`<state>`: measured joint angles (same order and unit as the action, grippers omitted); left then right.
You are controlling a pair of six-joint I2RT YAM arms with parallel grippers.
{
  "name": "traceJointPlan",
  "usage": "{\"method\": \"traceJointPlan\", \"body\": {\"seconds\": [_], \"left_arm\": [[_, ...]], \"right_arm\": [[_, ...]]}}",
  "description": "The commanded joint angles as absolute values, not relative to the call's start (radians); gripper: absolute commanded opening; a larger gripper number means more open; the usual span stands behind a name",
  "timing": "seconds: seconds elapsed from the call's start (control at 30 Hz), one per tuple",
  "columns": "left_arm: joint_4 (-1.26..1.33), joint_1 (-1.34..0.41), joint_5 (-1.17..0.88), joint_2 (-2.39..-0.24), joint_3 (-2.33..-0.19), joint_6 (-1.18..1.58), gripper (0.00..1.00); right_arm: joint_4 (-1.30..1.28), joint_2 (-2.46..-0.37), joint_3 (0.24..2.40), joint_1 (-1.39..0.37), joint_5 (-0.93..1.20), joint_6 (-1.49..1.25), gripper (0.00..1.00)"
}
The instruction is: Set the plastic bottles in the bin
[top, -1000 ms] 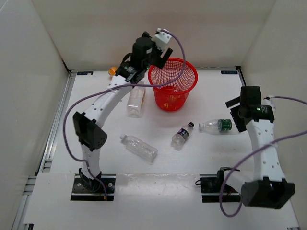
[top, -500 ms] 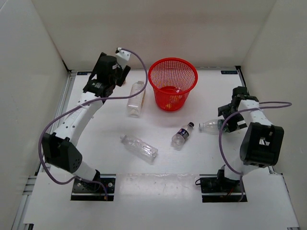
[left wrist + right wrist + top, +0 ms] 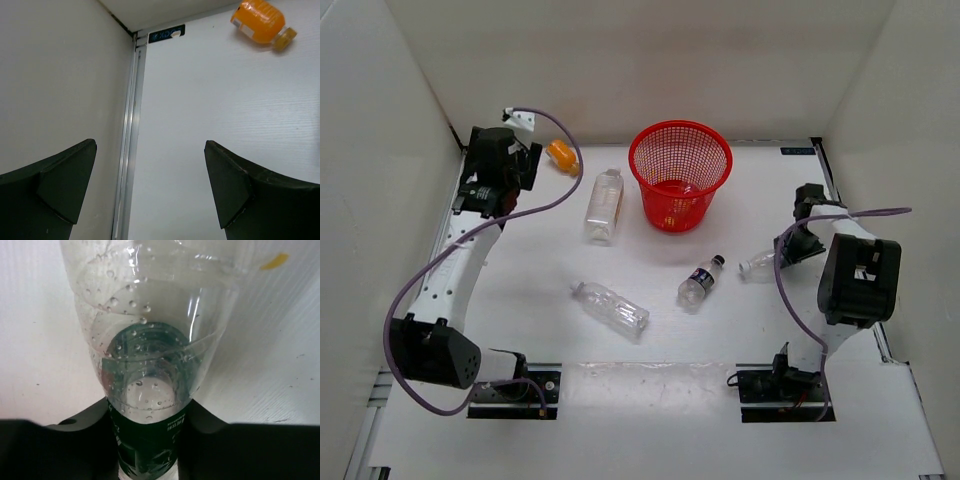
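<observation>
The red mesh bin (image 3: 680, 185) stands at the back middle of the table. An orange bottle (image 3: 561, 153) (image 3: 259, 22) lies at the back left, just right of my open left gripper (image 3: 527, 160) (image 3: 150, 185), which holds nothing. A large squarish clear bottle (image 3: 604, 205) lies left of the bin. A clear bottle (image 3: 610, 306) and a black-labelled bottle (image 3: 700, 281) lie nearer the front. My right gripper (image 3: 790, 250) (image 3: 147, 440) is shut on the green-labelled bottle (image 3: 758, 264) (image 3: 150, 365), which lies on the table at the right.
White walls enclose the table on three sides. An aluminium rail (image 3: 129, 150) runs along the left edge, close under the left gripper. Something small and yellow (image 3: 667, 213) shows through the bin's lattice.
The left arm swung from over the bin to the back-left corner, still open. The right gripper dropped onto the green-labelled bottle and shut on it.
</observation>
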<state>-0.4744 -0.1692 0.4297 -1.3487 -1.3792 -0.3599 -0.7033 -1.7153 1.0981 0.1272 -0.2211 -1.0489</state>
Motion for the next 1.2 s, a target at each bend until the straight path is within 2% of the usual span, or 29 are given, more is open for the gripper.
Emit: {"method": "traceJointPlan", "body": {"seconds": [0.0,0.03,0.17,0.2,0.3,0.33,0.47,0.6,0.67,0.73,0.8,0.83,0.87,0.9,0.97,1.0,1.17], "left_arm": [[-0.541,-0.135,0.423,-1.302,-1.358,-0.305,1.0],[-0.561,-0.121,0.414,-1.302,-1.335,-0.305,1.0],[-0.574,-0.112,0.405,-1.253,-1.249,-0.388,1.0],[-0.586,-0.112,0.394,-1.224,-1.23,-0.409,1.0],[-0.612,-0.15,0.272,-1.13,-1.148,-0.526,1.0],[-0.627,-0.161,0.173,-1.099,-1.125,-0.56,1.0],[-0.701,-0.257,-0.026,-0.953,-0.994,-0.757,1.0],[-0.788,-0.427,0.014,-0.931,-0.902,-0.891,1.0],[-0.798,-0.478,0.066,-0.979,-0.888,-0.917,1.0],[-0.807,-0.558,0.092,-1.03,-0.878,-0.989,1.0],[-0.798,-0.622,0.155,-1.072,-0.865,-1.034,1.0],[-0.798,-0.668,0.155,-1.095,-0.883,-1.06,1.0],[-0.789,-0.686,0.155,-1.141,-0.9,-1.074,1.0],[-0.788,-0.698,0.112,-1.16,-0.919,-1.086,1.0],[-0.788,-0.741,0.08,-1.205,-0.96,-1.14,1.0],[-0.788,-0.761,0.071,-1.219,-0.971,-1.156,1.0],[-0.952,-0.888,-0.055,-1.307,-1.029,-1.305,1.0]], "right_arm": [[-0.684,-1.648,1.115,0.098,-0.302,-0.971,0.23],[-0.684,-1.613,1.161,0.071,-0.328,-0.921,0.19],[-0.684,-1.511,1.329,-0.053,-0.579,-0.766,0.19],[-0.646,-1.487,1.439,-0.124,-0.648,-0.72,0.18],[-0.495,-1.467,1.567,-0.278,-0.879,-0.459,0.13],[-0.372,-1.466,1.622,-0.307,-0.888,-0.398,0.12],[-0.172,-1.494,1.678,-0.417,-0.784,-0.23,0.12],[-0.124,-1.607,1.701,-0.518,-0.632,-0.126,0.18],[-0.124,-1.673,1.71,-0.557,-0.612,-0.115,0.23],[-0.124,-1.719,1.739,-0.577,-0.601,-0.086,0.24],[-0.184,-1.785,1.769,-0.598,-0.581,-0.075,0.31],[-0.214,-1.804,1.79,-0.598,-0.563,-0.075,0.39],[-0.248,-1.833,1.831,-0.598,-0.543,-0.092,0.5],[-0.318,-1.842,1.85,-0.598,-0.472,-0.107,0.8],[-0.379,-1.842,1.874,-0.598,-0.384,-0.147,0.95],[-0.426,-1.842,1.885,-0.589,-0.352,-0.162,0.99],[-0.453,-1.761,1.829,-0.58,-0.262,-0.175,0.99]]}}
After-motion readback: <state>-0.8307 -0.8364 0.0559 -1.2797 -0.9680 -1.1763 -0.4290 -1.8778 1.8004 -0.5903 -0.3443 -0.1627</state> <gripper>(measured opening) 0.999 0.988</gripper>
